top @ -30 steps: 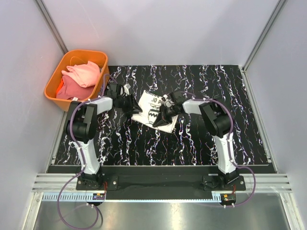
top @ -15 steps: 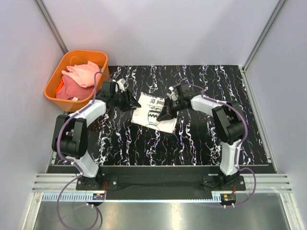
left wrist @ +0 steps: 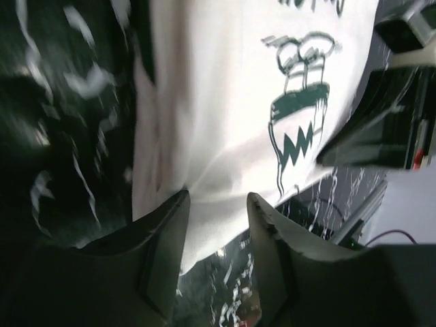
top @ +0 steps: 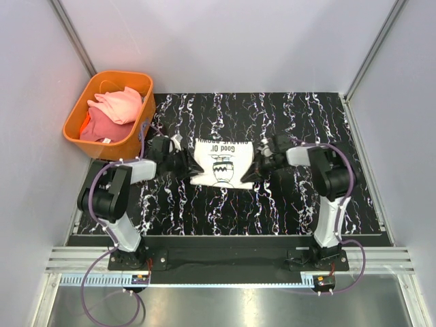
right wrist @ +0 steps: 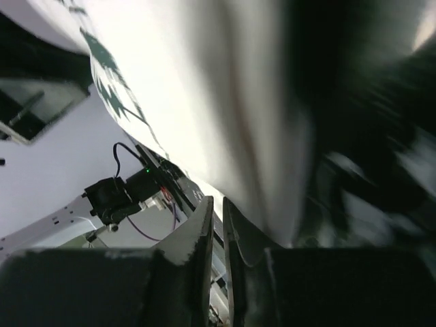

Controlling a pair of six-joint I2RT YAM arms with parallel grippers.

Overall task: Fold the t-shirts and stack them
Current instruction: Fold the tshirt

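On black marbled table [top: 306, 122], cream t-shirt [top: 221, 162] lies flat, print up, between both grippers.
Left gripper [top: 182, 163] at its left edge, fingers apart, cloth between them; right gripper [top: 253, 173] fingers nearly together, pinching right edge. Pink and coral tees [top: 112, 109] in orange basket [top: 71, 127].

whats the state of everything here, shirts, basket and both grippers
cream t-shirt: spread flat on the table, print side up
pink t-shirt: crumpled, unfolded, in the orange basket
coral t-shirt: crumpled, partly under the pink t-shirt
orange basket: upright, holding both
left gripper: open, fingers apart at the cream t-shirt's edge
right gripper: shut, cream t-shirt's right edge between its fingers
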